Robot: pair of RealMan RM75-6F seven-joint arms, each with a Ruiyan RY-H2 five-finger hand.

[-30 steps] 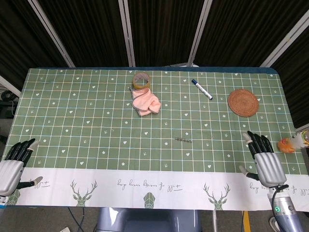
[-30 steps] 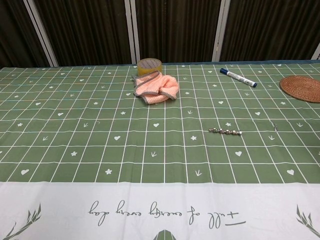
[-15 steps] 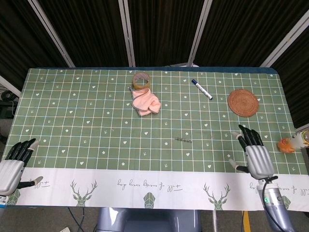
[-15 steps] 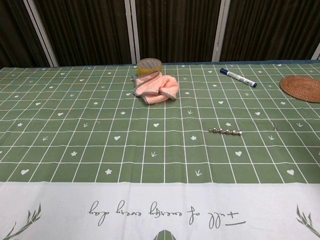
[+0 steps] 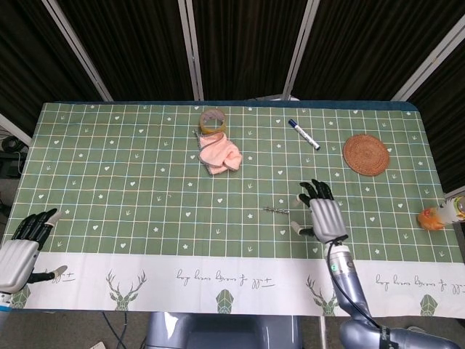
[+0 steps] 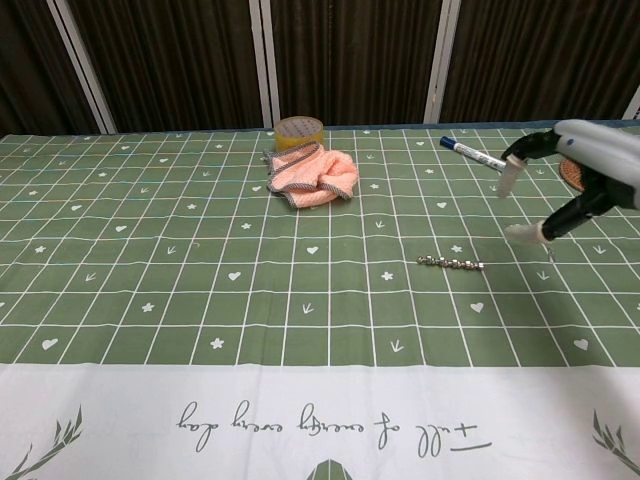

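My right hand [image 5: 322,213] hangs over the table with its fingers apart and nothing in it; the chest view shows the right hand [image 6: 575,180] raised at the right edge. A small metal chain [image 5: 276,211] lies just left of it on the green cloth, and the chain [image 6: 450,262] sits below and left of the fingers in the chest view. My left hand [image 5: 22,245] rests at the table's front left corner, fingers spread, holding nothing.
A pink cloth [image 5: 219,155] lies in front of a tape roll [image 5: 213,120] at the back middle. A blue marker [image 5: 303,134] and a woven coaster [image 5: 365,154] lie at the back right. An orange-topped bottle [image 5: 440,214] stands on the table at the right edge.
My right hand has swept left from the front right corner toward the chain and now shows in the chest view. The left hand has not moved.
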